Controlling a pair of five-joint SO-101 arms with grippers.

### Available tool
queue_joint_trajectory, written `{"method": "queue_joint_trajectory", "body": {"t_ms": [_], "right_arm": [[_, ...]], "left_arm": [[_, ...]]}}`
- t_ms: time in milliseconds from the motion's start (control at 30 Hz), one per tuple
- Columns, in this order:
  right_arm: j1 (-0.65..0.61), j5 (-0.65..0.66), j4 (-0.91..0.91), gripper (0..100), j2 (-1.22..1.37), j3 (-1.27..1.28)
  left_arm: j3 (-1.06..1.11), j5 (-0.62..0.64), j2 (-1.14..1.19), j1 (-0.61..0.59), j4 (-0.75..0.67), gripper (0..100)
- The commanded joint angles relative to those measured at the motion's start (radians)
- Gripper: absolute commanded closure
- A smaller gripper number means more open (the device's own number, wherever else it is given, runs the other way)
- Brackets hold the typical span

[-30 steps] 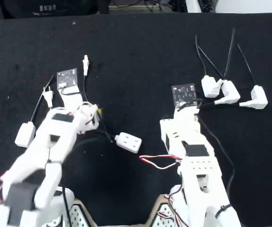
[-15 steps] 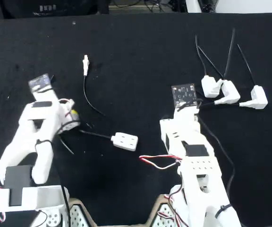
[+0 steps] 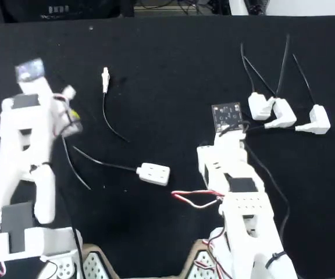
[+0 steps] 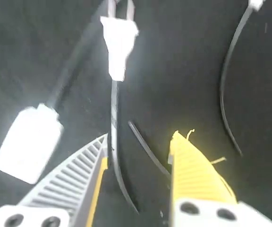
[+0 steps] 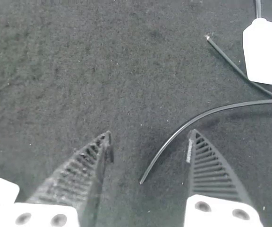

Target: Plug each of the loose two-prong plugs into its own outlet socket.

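High view: on the desk (image 3: 173,58) one plug (image 3: 105,78) lies far left, one socket (image 3: 154,173) mid, three white pieces (image 3: 284,113) far right; left wrist view: left jaws spread astride the cord (image 4: 113,113) of a second plug (image 4: 119,40), so closing might pinch only cord; right wrist view: right jaws spread over a cord end (image 5: 145,175).

A small white plug (image 3: 105,79) lies in the upper left-centre of the high view, its black cord curving down and to the right. A flat white outlet socket (image 3: 154,173) sits near the centre, slightly tilted, its cord trailing left. In the upper right, a white angled piece (image 3: 259,106) touches a second angled piece (image 3: 282,113). A third angled piece (image 3: 316,122) lies just to their right, and the cords of all three run toward the top edge. The left wrist view shows a white two-prong plug (image 4: 118,40) lying flat, apart from a white socket block (image 4: 29,142).
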Motion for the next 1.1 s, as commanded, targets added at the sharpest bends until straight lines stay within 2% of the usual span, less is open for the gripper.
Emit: {"method": "queue_joint_trajectory", "body": {"t_ms": [0, 100, 167, 333, 800, 1067], "right_arm": [[0.021, -0.008, -0.023, 75.8, -0.025, -0.054], [0.021, -0.008, -0.023, 75.8, -0.025, -0.053], [0.021, -0.008, -0.023, 75.8, -0.025, -0.051], [0.021, -0.008, -0.023, 75.8, -0.025, -0.051], [-0.037, 0.000, -0.018, 75.8, -0.025, -0.047], [-0.037, 0.000, -0.017, 75.8, -0.025, -0.048]], "left_arm": [[-0.139, -0.104, 0.052, -0.059, -0.049, 79], [-0.157, -0.221, 0.138, -0.035, -0.074, 79], [-0.171, -0.247, 0.196, -0.033, -0.101, 79], [-0.249, -0.249, 0.327, -0.082, -0.192, 79], [-0.472, -0.247, 0.577, -0.064, -0.195, 79], [-0.492, -0.247, 0.626, -0.054, -0.190, 81]]}}
